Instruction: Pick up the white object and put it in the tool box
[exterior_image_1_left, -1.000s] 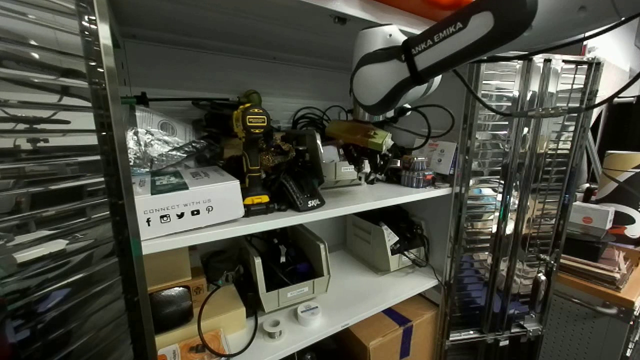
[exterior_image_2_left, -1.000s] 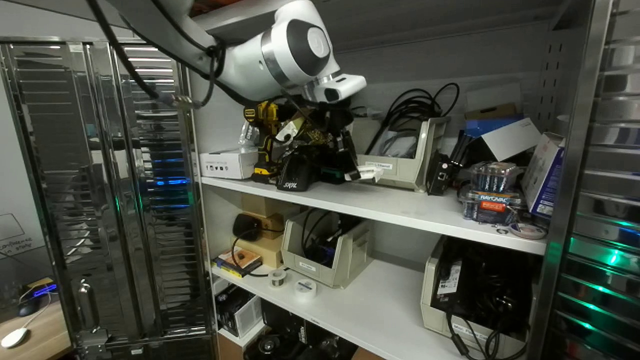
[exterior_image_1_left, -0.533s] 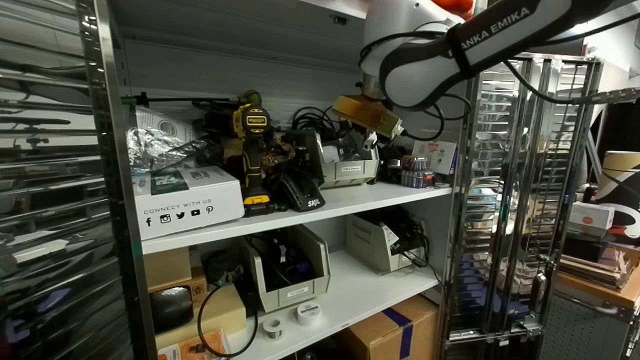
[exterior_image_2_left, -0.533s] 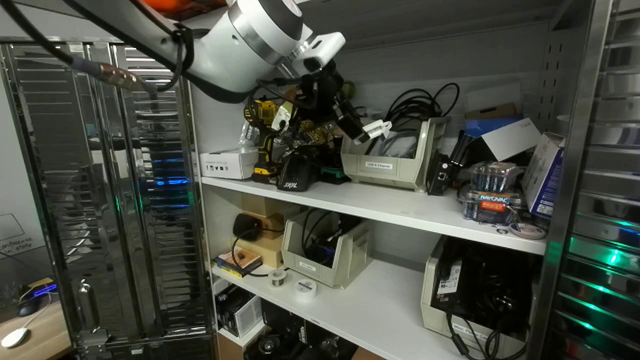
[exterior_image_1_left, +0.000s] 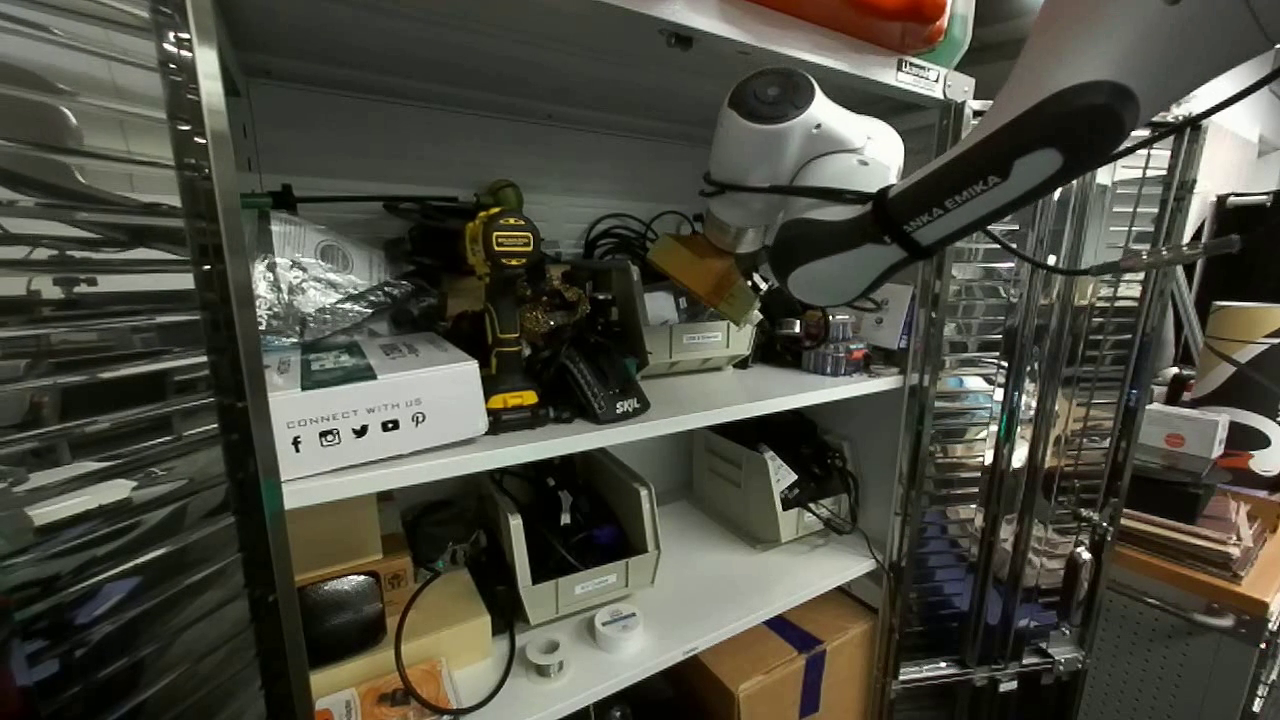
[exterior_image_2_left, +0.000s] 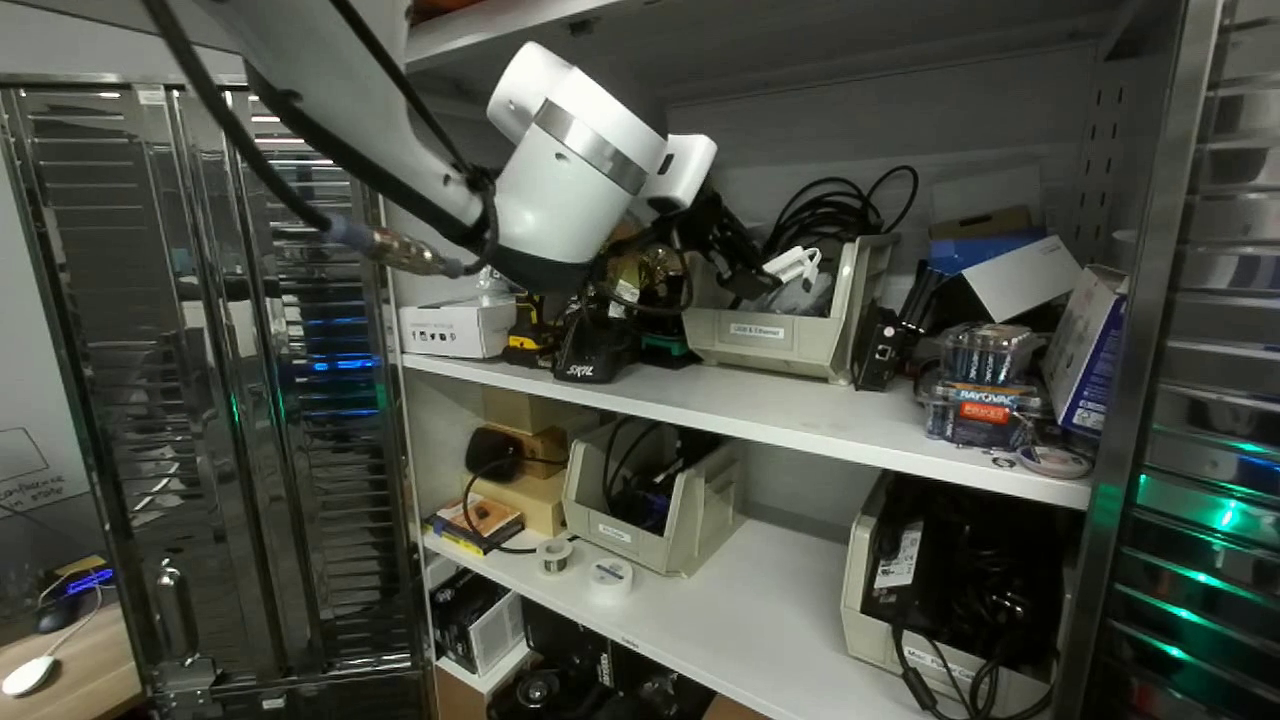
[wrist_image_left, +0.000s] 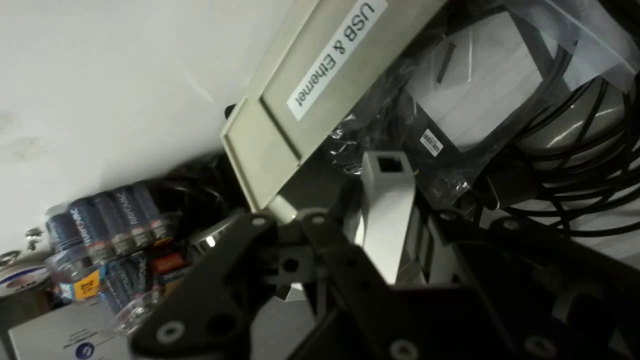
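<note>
The white object is a small white adapter with a square socket in its end; it shows in the wrist view (wrist_image_left: 387, 220) and in an exterior view (exterior_image_2_left: 795, 266). My gripper (wrist_image_left: 385, 202) is shut on it, one finger on each side. The gripper (exterior_image_2_left: 768, 278) is tilted and holds it off the shelf at the mouth of a beige open bin (exterior_image_2_left: 760, 352), labelled USB & Ethernet. The bin also shows in an exterior view (exterior_image_1_left: 697, 352) and the wrist view (wrist_image_left: 357, 75). It holds black cables and a clear bag. In an exterior view the arm hides the fingers.
The bin stands on the upper shelf (exterior_image_2_left: 800, 405). Beside it are a black network box (exterior_image_2_left: 877, 350), battery packs (exterior_image_2_left: 985, 400) and an upright box (exterior_image_2_left: 1090, 350). On its other side are a black SKIL tool (exterior_image_1_left: 605, 385) and a yellow drill (exterior_image_1_left: 508, 300). Another shelf overhangs above.
The gripper has lifted the white adapter from near the shelf surface in front of the bin, then carried it across to the bin's mouth. The arm has swung and tilted; the bin has not moved.
</note>
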